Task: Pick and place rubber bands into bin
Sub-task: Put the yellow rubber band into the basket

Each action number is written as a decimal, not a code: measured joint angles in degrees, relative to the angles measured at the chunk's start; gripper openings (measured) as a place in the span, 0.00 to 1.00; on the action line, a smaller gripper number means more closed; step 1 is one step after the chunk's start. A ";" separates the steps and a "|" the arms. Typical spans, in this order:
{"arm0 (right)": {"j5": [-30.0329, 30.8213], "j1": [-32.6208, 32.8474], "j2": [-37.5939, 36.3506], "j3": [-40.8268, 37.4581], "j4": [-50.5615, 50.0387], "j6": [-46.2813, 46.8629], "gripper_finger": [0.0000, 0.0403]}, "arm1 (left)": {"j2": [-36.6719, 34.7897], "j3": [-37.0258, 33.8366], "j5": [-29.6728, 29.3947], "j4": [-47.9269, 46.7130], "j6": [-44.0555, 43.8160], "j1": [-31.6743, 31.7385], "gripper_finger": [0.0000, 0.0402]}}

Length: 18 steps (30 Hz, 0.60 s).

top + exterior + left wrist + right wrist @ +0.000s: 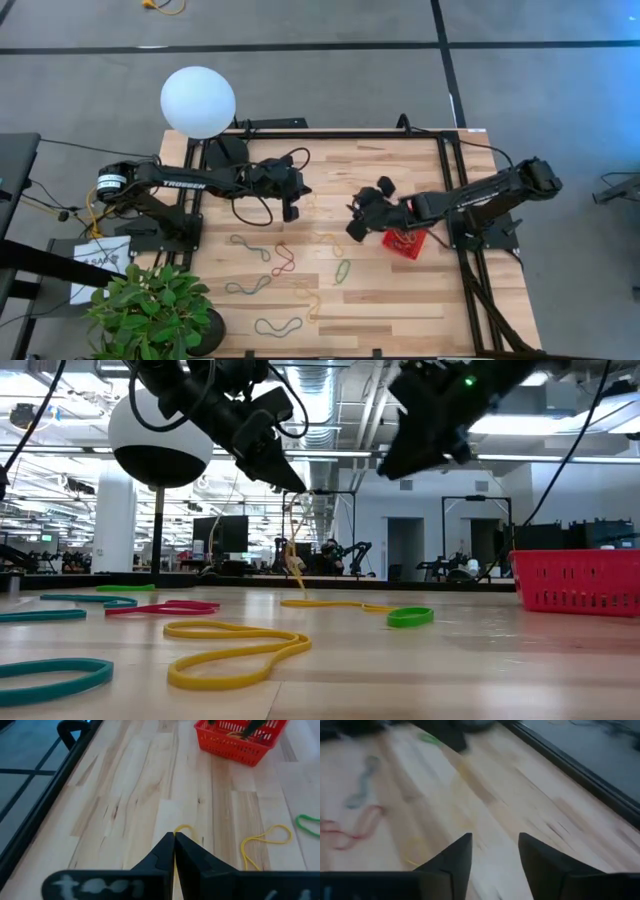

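Observation:
Several rubber bands lie flat on the wooden table: a yellow loop (235, 655), a green one (410, 617), a red one (283, 260) and teal ones (248, 287). The red bin (405, 243) stands on the table's right half with a few bands inside (235, 742). My left gripper (291, 210) hovers above the table's middle, shut on a thin yellow rubber band (293, 530). My right gripper (355, 225) hangs open just left of the bin, with nothing between its fingers (495, 850). My left gripper pinches the yellow rubber band between its two shut fingertips; a small loop of it (184, 828) pokes out past the tips. The fingers slant down from the table's left side. The band hangs slack below them (296, 560); its lower end lies on the table.
A white globe lamp (198, 100) stands at the far left corner and a potted plant (150, 305) at the near left. Black frame rails (450, 190) run along the table's edges. Bare wood lies between the two grippers and toward the near edge.

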 joint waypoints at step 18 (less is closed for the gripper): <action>-14.34 -10.09 15.18 0.89 26.51 -12.29 0.40 | 0.00 0.00 1.48 2.99 0.00 -0.02 0.00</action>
